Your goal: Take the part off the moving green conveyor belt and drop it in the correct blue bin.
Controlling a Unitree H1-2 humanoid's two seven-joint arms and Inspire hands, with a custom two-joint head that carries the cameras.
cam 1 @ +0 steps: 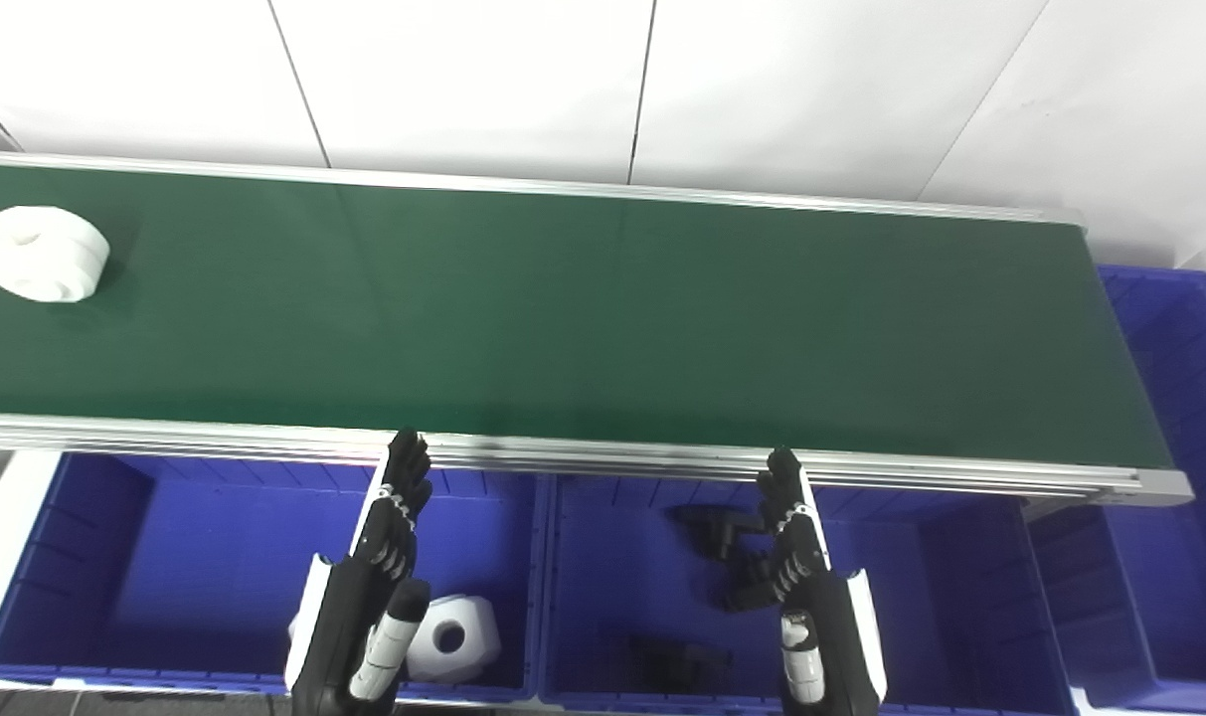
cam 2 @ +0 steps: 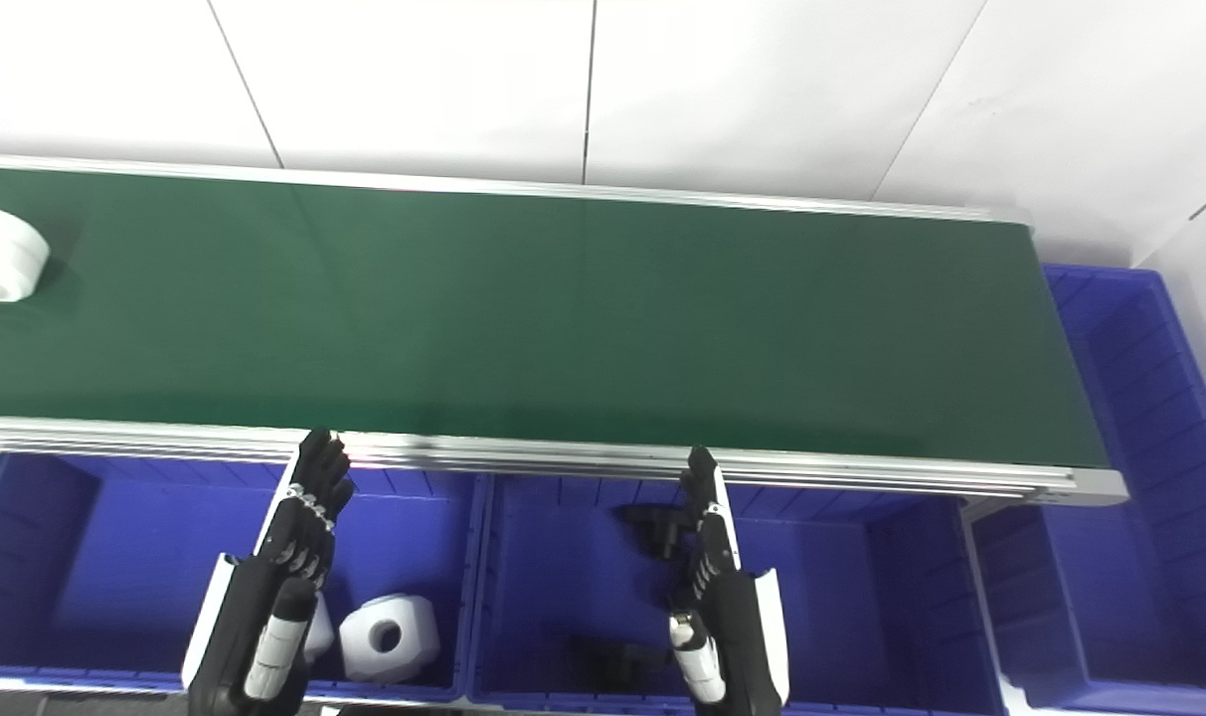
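We found the white part [cam 1: 43,253] lying on the green conveyor belt [cam 1: 603,318] at its far left end, well apart from both hands. Our left hand [cam 1: 379,572] hovered over the left blue bin [cam 1: 215,557], fingers straight and holding nothing, beside a white part in that bin [cam 1: 453,638]. Our right hand [cam 1: 806,587] hung likewise empty and extended over the middle blue bin [cam 1: 612,577], which held black parts [cam 1: 707,527]

White part [cam 1: 44,254] on belt [cam 1: 603,318] far left; hands empty.
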